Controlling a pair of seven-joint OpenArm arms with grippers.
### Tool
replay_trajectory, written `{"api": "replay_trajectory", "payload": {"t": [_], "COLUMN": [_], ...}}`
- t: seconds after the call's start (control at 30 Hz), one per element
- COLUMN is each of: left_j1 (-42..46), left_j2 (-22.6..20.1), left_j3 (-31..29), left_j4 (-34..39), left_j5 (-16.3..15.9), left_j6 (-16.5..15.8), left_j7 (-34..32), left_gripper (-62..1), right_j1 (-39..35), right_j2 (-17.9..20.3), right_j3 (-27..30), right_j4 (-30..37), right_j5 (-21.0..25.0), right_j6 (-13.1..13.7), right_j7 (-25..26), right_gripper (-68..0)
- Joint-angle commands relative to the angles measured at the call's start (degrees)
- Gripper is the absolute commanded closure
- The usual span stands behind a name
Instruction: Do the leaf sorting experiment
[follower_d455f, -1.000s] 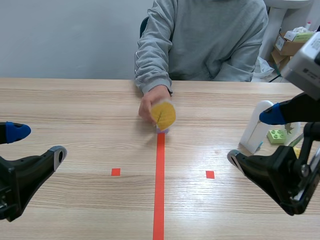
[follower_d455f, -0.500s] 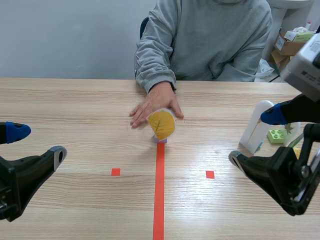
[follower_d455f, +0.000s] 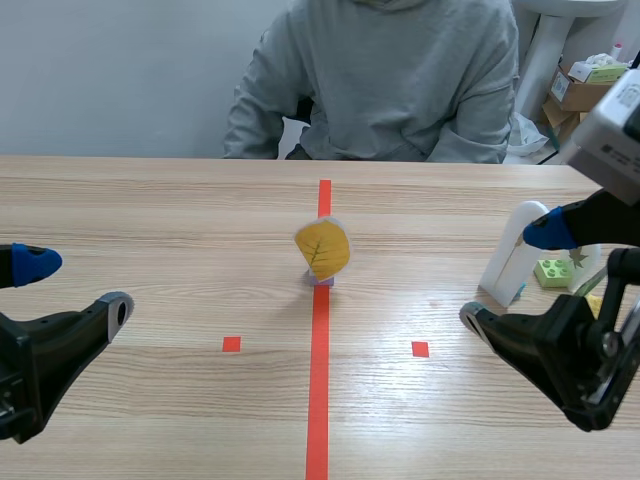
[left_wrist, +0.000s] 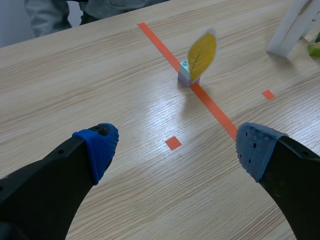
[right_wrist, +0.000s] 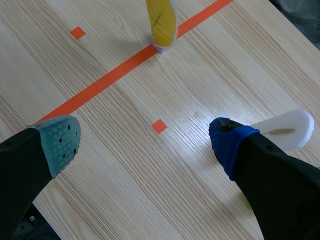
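The light wood-grain bench (follower_d455f: 150, 210) is pale tan with fine brown streaks, crossed by an orange-red tape line (follower_d455f: 318, 380) and flanked by small orange-red squares (follower_d455f: 231, 344). The flat yellow leaf card (follower_d455f: 322, 248) is golden, with a dark midrib, thin veins and a whitish edge. Its small plastic brick base (left_wrist: 186, 76) is pale mint over lilac. The left gripper (left_wrist: 176, 147) is black with dotted blue pads. The right gripper (right_wrist: 144, 141) is black, with one dotted pad grey-green and the other deep blue. The person's sweatshirt (follower_d455f: 390, 80) is plain grey.

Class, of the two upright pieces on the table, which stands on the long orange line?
The yellow leaf card; the white piece stands off the line, near the right gripper.
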Motion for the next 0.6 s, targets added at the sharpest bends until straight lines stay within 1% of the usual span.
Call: {"api": "replay_trajectory", "payload": {"t": [0.0, 0.2, 0.37, 0.43, 0.57], "left_j1": [0.0, 0.0, 0.0, 0.0, 0.0], "left_j2": [0.3, 0.3, 0.3, 0.3, 0.3], "left_j3": [-0.1, -0.1, -0.1, -0.1, -0.1], "left_j4": [0.8, 0.8, 0.8, 0.8, 0.8], "left_j5": [-0.8, -0.8, -0.8, -0.8, -0.8], "left_j6": [-0.1, -0.1, -0.1, -0.1, -0.1], "left_j7": [-0.7, -0.8, -0.7, -0.7, -0.7], "left_gripper": [-51.0, -51.0, -51.0, -51.0, -51.0], "right_j1": [0.7, 0.7, 0.7, 0.7, 0.7], "right_j2": [0.4, 0.3, -1.5, -1.5, -1.4], "right_j3": [0.4, 0.4, 0.4, 0.4, 0.4], "right_j4": [0.2, 0.2, 0.2, 0.2, 0.2], "right_j5": [0.4, 0.4, 0.0, 0.0, -1.4], "right_j6": [-0.3, -0.3, -0.3, -0.3, -0.5], "right_j7": [1.0, 1.0, 1.0, 1.0, 0.2], "right_gripper": [-52.5, -52.5, -52.5, -52.5, -52.5]}}
